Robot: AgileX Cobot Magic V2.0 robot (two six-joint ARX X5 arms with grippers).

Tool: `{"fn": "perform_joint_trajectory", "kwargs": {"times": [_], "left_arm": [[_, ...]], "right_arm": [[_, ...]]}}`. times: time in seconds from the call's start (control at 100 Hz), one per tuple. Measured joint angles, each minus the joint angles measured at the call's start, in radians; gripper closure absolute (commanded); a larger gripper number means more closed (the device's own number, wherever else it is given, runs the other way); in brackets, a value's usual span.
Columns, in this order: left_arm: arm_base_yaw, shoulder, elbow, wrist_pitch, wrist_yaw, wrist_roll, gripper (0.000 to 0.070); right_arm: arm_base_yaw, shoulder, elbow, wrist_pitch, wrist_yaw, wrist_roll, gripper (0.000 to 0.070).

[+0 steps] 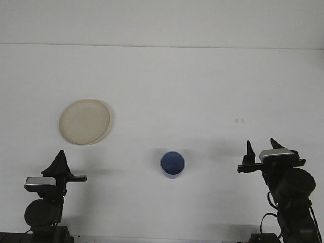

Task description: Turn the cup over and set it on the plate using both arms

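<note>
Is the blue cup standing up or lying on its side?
Standing up, not lying down. The blue cup shows a round top face from above, sitting on the white table. Whether that face is its mouth or its bottom, I cannot tell.
</note>
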State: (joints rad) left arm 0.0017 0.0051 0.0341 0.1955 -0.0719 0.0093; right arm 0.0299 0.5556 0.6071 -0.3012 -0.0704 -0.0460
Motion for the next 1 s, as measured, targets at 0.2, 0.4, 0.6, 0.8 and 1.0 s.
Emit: {"fn": "perform_joint_trajectory", "kwargs": {"times": [0.2, 0.4, 0.6, 0.8, 1.0], "left_arm": [[0.000, 0.000, 0.000, 0.000, 0.000, 0.000, 0.0689], [0.000, 0.000, 0.000, 0.000, 0.000, 0.000, 0.0689], [0.000, 0.000, 0.016, -0.036, 0.000, 0.000, 0.0689], [0.000, 0.056, 0.198, -0.183, 0.000, 0.000, 0.0689], [0.000, 0.243, 0.454, -0.406, 0.000, -0.011, 0.0689]], "right_arm": [[0.000, 0.000, 0.000, 0.000, 0.000, 0.000, 0.0206], [0.000, 0.000, 0.000, 0.000, 0.000, 0.000, 0.0206], [0.000, 0.000, 0.000, 0.000, 0.000, 0.000, 0.0206], [0.000, 0.000, 0.000, 0.000, 0.000, 0.000, 0.0206], [0.000, 0.000, 0.000, 0.000, 0.000, 0.000, 0.0206]]}}
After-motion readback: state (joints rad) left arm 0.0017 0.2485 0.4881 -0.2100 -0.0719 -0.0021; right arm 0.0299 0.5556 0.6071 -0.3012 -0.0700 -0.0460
